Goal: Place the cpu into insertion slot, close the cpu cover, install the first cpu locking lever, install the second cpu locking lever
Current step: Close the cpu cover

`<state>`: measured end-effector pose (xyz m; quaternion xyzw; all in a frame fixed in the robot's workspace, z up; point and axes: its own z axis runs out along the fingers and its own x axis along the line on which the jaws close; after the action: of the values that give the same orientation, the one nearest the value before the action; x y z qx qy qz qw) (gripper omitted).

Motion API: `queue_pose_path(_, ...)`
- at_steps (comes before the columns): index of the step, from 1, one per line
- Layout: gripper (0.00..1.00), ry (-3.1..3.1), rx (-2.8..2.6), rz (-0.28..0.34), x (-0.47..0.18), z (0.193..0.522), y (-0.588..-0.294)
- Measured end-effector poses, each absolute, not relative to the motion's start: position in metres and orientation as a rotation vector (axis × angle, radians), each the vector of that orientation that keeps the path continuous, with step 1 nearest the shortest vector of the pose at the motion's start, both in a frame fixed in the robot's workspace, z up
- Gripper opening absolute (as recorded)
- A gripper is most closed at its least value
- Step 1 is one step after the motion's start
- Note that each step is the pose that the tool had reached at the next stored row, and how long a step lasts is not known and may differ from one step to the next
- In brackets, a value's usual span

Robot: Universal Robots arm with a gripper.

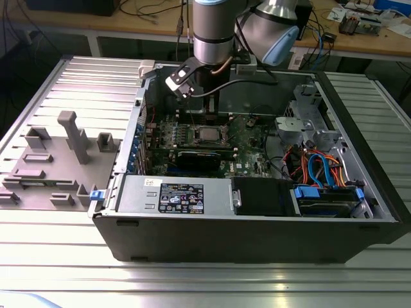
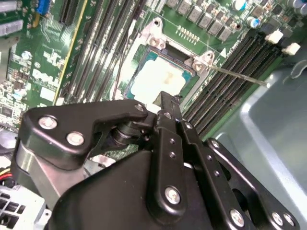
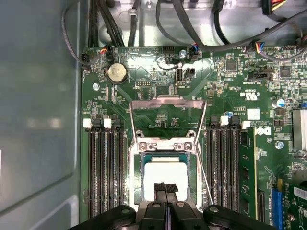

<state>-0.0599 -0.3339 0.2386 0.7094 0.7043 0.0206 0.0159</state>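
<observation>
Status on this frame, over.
Gripper shut, tips above cpu. Cpu lying in insertion slot; cpu cover flipped open. Locking lever unlatched beside slot.

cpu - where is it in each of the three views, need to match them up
Exterior view: the cpu lies inside the computer case, below the arm.
Second wrist view: bright square just beyond the gripper.
First wrist view: pale square in the insertion slot, partly behind the shut jaws.
Shared landmark: black memory slots flanking it on both sides.
</observation>
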Motion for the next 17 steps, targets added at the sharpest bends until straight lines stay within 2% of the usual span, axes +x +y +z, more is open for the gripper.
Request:
queue_pose_path(2,0.11,2.198,2.214,0.048,-0.0588,0.2388,-0.3339)
queue_pose_path(17,0.11,2.198,2.214,0.048,-0.0588,0.2482,-0.3339)
